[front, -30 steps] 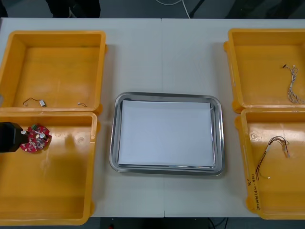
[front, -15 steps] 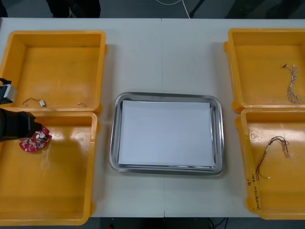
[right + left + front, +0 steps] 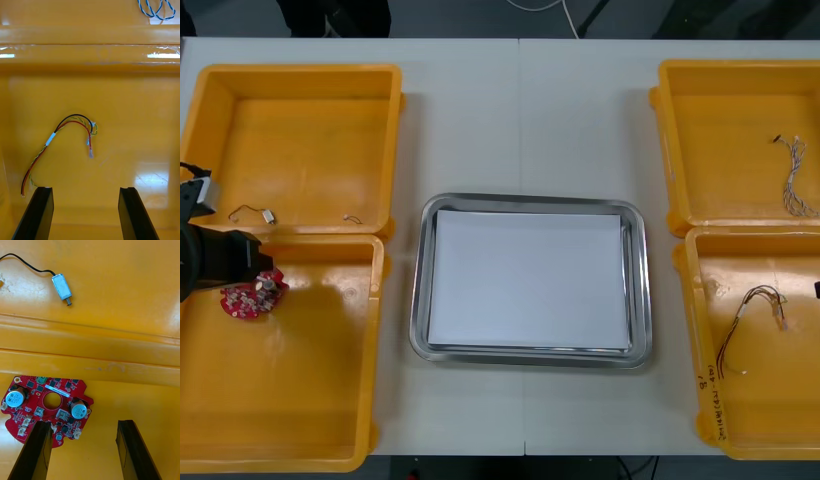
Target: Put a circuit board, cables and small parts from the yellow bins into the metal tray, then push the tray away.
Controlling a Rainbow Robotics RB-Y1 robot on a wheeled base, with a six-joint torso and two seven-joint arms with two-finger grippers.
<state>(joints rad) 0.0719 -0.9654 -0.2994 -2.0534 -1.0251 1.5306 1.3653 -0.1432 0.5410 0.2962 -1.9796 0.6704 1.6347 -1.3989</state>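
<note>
1. The left gripper (image 3: 84,423) hangs low over the near-left yellow bin (image 3: 375,350), close to the wall it shares with the far-left yellow bin (image 3: 300,72). Its jaws are spread wide and hold nothing.
2. The round red circuit board (image 3: 48,408) lies flat on that bin's floor, close to the shared wall. One jaw stands over the board's edge and the other over bare bin floor. It may be touching the board, but the wrist view does not settle this.
3. Beyond the wall, in the far-left bin, lies a small metal part (image 3: 62,287) with a thin black cable (image 3: 26,263) running from it.
4. The right gripper (image 3: 86,188) is over the near-right yellow bin (image 3: 692,330), jaws parted and empty. The red and yellow cable (image 3: 50,139) lies curved on the bin floor ahead of them, apart from both.
5. A twisted blue and white cable (image 3: 795,180) rests in the far-right yellow bin (image 3: 740,66).
6. The metal tray (image 3: 530,199), white inside, sits on the table (image 3: 520,120) between the bins, with nothing in it.
</note>
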